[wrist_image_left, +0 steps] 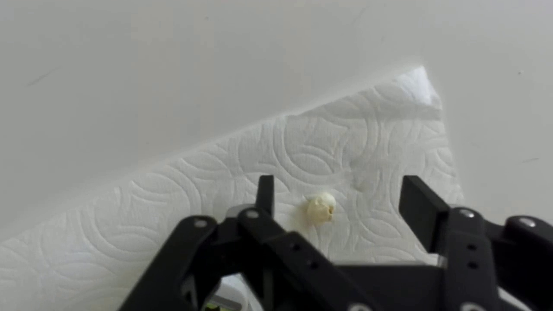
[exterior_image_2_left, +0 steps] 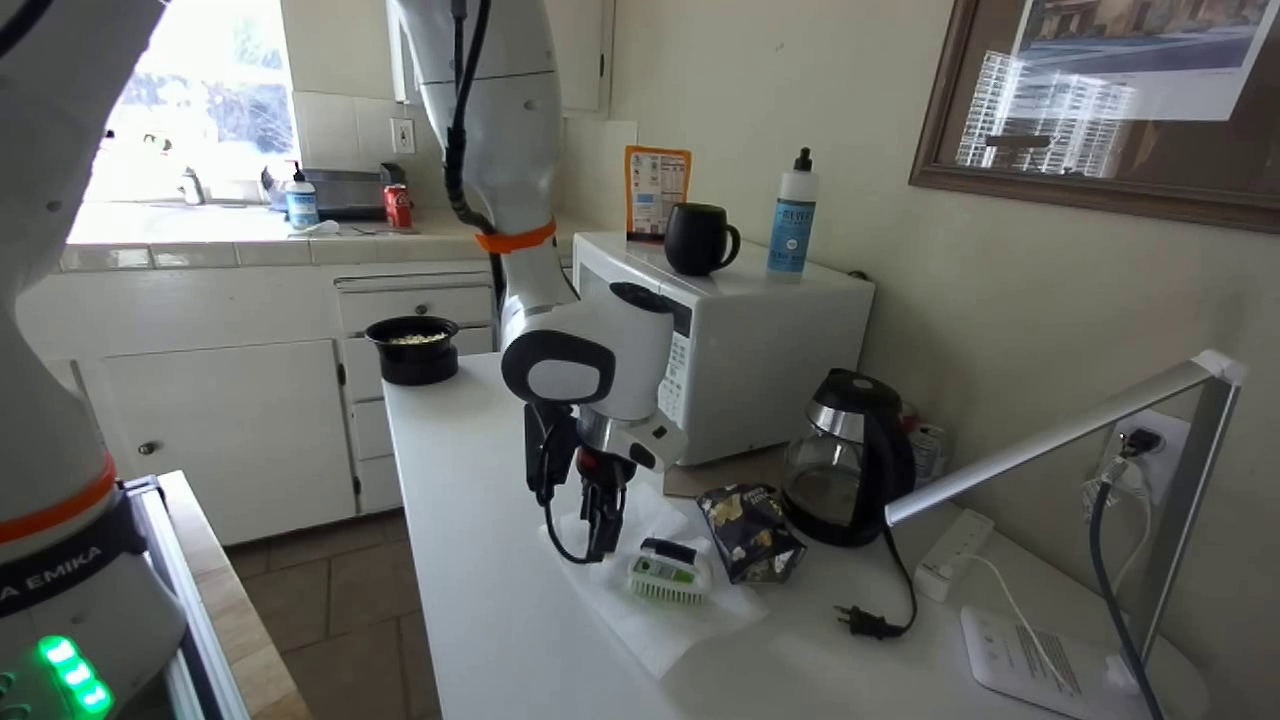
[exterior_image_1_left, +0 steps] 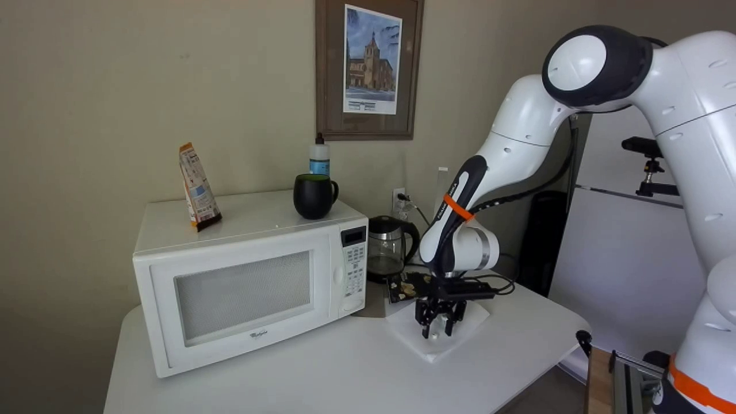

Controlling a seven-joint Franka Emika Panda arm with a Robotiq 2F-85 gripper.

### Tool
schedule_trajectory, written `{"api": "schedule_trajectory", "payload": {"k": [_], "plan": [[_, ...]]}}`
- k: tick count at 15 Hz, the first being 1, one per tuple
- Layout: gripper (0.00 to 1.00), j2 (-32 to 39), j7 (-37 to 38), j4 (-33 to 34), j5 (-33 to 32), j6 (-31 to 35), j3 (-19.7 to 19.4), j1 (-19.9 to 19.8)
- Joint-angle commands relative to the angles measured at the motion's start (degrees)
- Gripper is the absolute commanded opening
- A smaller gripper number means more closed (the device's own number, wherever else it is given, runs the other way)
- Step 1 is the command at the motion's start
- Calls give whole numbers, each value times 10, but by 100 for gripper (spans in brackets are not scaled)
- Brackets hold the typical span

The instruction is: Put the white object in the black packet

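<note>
The white object is a small, pale, popcorn-like piece [wrist_image_left: 321, 208] lying on a white paper towel [wrist_image_left: 371, 142]. It also shows as a tiny pale spot in an exterior view [exterior_image_1_left: 435, 336]. My gripper [wrist_image_left: 339, 196] is open over the towel, with the piece between its two fingers, nearer the left finger in the wrist view and touching neither. The gripper shows low over the towel in both exterior views [exterior_image_1_left: 437, 331] [exterior_image_2_left: 600, 550]. The black packet [exterior_image_2_left: 752, 532] has a floral pattern and lies beside the kettle; whether its mouth is open cannot be told. It shows partly behind the gripper in an exterior view [exterior_image_1_left: 404, 287].
A green-and-white brush [exterior_image_2_left: 668, 578] sits on the towel between gripper and packet. A glass kettle [exterior_image_2_left: 845, 470] stands behind the packet. A microwave [exterior_image_1_left: 247, 287] carries a black mug [exterior_image_1_left: 313, 196], a bottle and a pouch. A plug cord and lamp [exterior_image_2_left: 1180, 500] are nearby.
</note>
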Motion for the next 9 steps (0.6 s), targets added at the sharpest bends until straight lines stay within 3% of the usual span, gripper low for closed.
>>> {"api": "schedule_trajectory", "payload": {"k": [1,6,9], "plan": [[57,22,-15,14,12,9,10,-10],[58,29,-17,20,10,10,10,-10],[47,29,-19,21,9,12,10,-10]]}}
